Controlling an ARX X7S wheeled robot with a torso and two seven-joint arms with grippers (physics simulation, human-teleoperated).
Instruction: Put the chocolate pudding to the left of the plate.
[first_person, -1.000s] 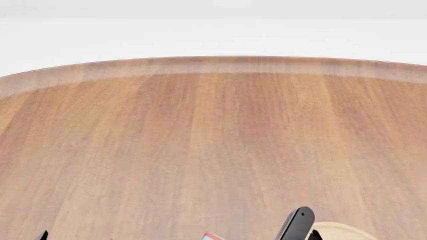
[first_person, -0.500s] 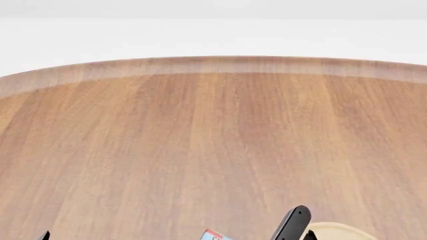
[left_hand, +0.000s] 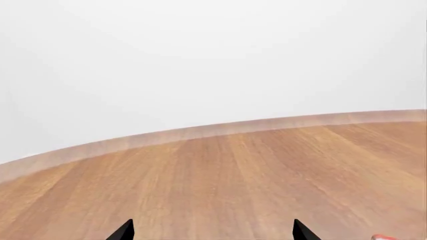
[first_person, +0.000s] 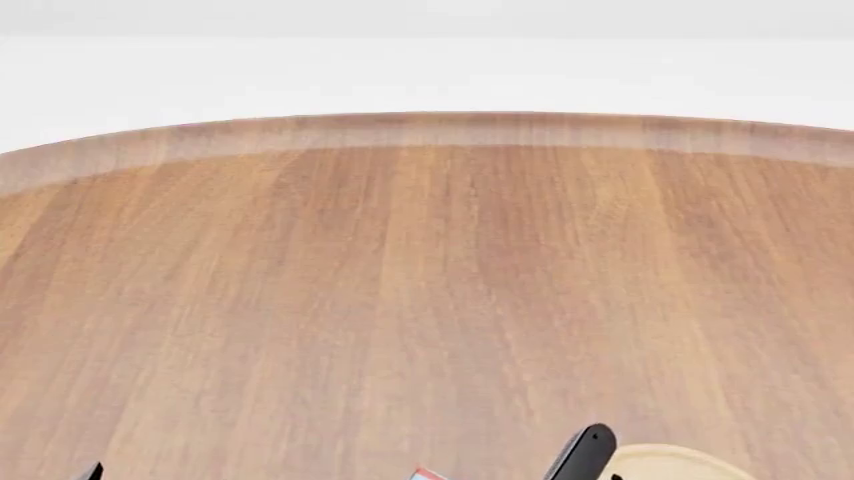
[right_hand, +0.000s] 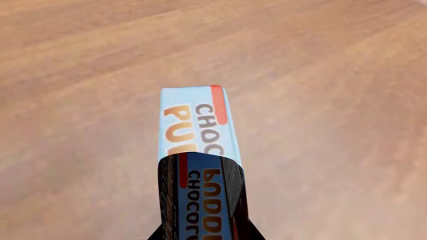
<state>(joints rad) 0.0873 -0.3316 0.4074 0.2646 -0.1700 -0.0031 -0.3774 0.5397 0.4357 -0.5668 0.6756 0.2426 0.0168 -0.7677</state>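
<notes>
The chocolate pudding (right_hand: 197, 135) is a light blue and red carton with orange lettering. My right gripper (right_hand: 203, 234) is shut on it, with black fingers on both its sides, holding it over bare table. In the head view only a corner of the carton (first_person: 424, 474) shows at the bottom edge, beside a black right finger (first_person: 583, 452). The plate (first_person: 667, 463), a light-wood disc, peeks in just right of that finger. My left gripper (left_hand: 213, 236) is open and empty over the table; its tip (first_person: 91, 471) shows at the bottom left.
The round wooden table (first_person: 427, 280) fills the view, and its far rim (first_person: 427, 130) curves against a white background. A small red bit (left_hand: 381, 237) shows at the edge of the left wrist view; I cannot tell what it is.
The right finger and the carton's corner have sunk slightly toward the bottom edge of the head view after a small rise. The left gripper tip has barely moved.
</notes>
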